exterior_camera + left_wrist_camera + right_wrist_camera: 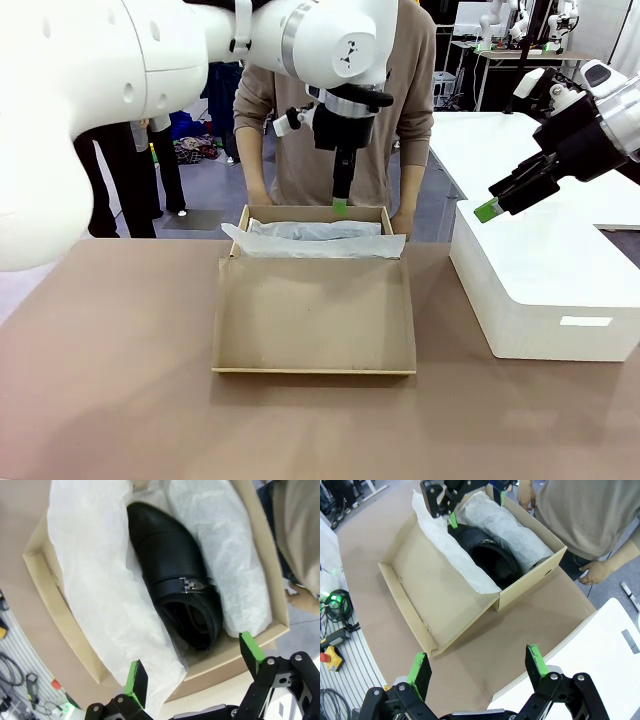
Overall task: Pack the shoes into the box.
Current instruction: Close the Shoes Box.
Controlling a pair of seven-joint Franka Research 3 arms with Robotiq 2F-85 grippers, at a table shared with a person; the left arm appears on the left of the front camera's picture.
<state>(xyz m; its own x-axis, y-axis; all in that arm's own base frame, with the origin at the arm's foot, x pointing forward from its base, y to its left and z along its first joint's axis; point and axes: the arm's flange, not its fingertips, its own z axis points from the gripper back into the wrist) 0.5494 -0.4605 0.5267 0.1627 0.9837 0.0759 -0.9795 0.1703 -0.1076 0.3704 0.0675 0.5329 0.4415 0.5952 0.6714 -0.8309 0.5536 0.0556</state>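
The brown cardboard box stands mid-table, its lid flap lying open toward me. White tissue paper lines it. In the left wrist view a shiny black shoe with a metal buckle lies in the paper inside the box. My left gripper hangs open just above the box's far compartment, with nothing between its fingers. My right gripper is open and bare, held up at the right over the white box; its wrist view looks down on the box and the shoe.
A large white rounded box stands at the right of the table. A person stands at the far side with one hand at the box's far right corner and the other at its far left. Bare table lies in front.
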